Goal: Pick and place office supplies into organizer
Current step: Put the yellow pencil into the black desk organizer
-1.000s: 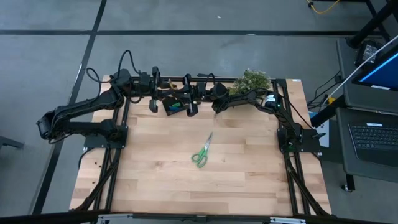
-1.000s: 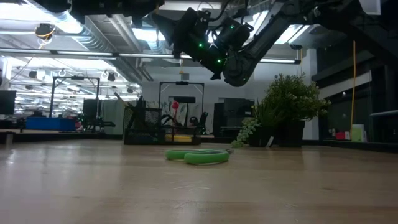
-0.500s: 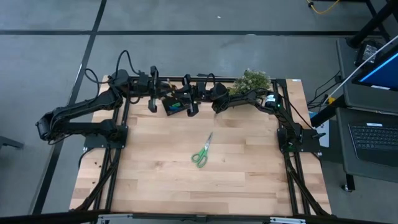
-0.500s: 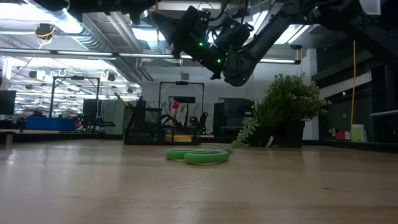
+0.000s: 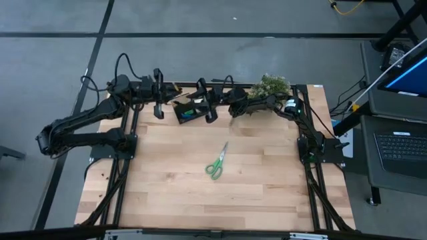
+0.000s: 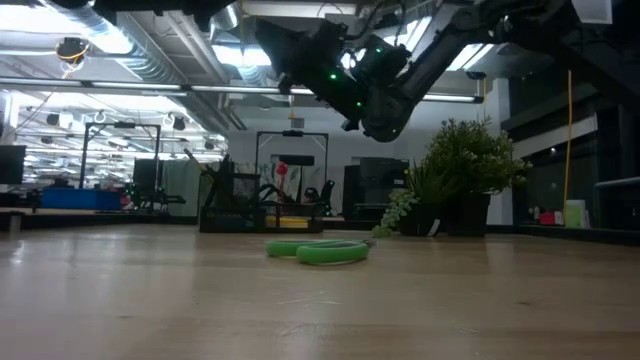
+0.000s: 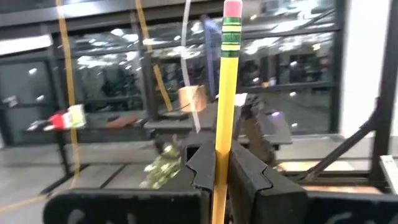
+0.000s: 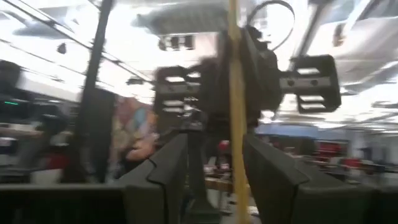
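Observation:
A yellow pencil (image 7: 224, 93) with a pink eraser is up in the air at the table's far edge, with my left gripper (image 7: 221, 158) shut on it. My left gripper (image 5: 165, 95) is just left of the black organizer (image 5: 189, 110). My right gripper (image 8: 214, 149) is open, one finger on either side of the pencil (image 8: 234, 93) with a gap on both sides. In the high view my right gripper (image 5: 200, 103) is over the organizer. Green-handled scissors (image 5: 217, 162) lie flat at mid table. My left gripper pinches the pencil's shaft (image 7: 221, 140) between its two fingers. The eraser end (image 7: 231, 12) stands free well beyond the fingertips. The pencil is lifted clear of the table and the organizer.
A bushy green plant (image 5: 270, 87) stands at the far right, close to my right arm. The scissors (image 6: 318, 250) are the only thing on the wide wooden middle of the table (image 5: 200, 200). Black frame bars run along the table's sides.
My left gripper has drawn back a little toward the table's left and far edges, away from my right gripper. My right arm has shifted slightly. The scissors have stayed where they were.

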Controlling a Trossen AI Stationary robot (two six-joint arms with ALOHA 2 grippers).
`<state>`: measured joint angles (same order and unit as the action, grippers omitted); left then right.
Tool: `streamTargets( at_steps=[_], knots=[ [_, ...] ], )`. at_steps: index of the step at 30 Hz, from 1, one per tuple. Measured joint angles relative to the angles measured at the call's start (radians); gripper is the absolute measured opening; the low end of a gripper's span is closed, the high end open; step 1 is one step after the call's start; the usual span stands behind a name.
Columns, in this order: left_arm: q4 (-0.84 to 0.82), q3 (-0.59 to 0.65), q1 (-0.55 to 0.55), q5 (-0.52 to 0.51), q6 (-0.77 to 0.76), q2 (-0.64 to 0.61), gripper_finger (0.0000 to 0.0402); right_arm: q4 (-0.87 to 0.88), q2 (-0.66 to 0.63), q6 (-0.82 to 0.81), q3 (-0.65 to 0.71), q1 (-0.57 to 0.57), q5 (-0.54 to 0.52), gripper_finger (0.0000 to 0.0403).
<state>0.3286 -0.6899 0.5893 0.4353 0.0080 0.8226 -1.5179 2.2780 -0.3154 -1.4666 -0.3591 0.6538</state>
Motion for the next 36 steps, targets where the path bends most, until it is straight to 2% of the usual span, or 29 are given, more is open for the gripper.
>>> streamTargets(
  at_steps=[5,8,14,20,23,26,29,32,36],
  knots=[
    [-0.076,0.000,0.038,-0.052,-0.002,-0.037,0.0016,-0.055,-0.004,-0.249,0.000,-0.066,0.116,0.0158],
    [-0.091,0.000,0.043,-0.054,-0.002,-0.039,0.0016,-0.048,-0.004,-0.331,0.001,-0.095,0.168,0.0134],
    [-0.137,0.000,0.043,-0.128,0.059,-0.038,0.0016,-0.049,-0.008,-0.294,0.001,-0.099,0.229,0.0018],
    [-0.153,0.040,0.044,-0.161,0.092,-0.038,0.0016,-0.025,-0.010,-0.282,0.001,-0.101,0.242,0.0005],
    [-0.092,0.088,0.055,-0.181,0.102,-0.038,0.0016,0.035,-0.011,-0.274,0.001,-0.101,0.242,0.0004],
    [-0.023,0.139,0.079,-0.180,0.099,-0.038,0.0017,0.161,-0.030,-0.209,0.001,-0.101,0.241,0.0003],
    [0.018,0.182,0.105,-0.177,0.083,-0.038,0.0017,0.378,-0.077,-0.072,0.001,-0.098,0.231,0.0002],
    [0.033,0.213,0.121,-0.174,0.081,-0.032,0.0017,0.631,-0.141,0.102,0.001,-0.089,0.159,0.0002],
    [0.158,0.250,0.132,-0.172,0.081,0.002,0.0017,0.931,-0.233,0.311,0.001,-0.072,0.033,0.0002]
  ],
)
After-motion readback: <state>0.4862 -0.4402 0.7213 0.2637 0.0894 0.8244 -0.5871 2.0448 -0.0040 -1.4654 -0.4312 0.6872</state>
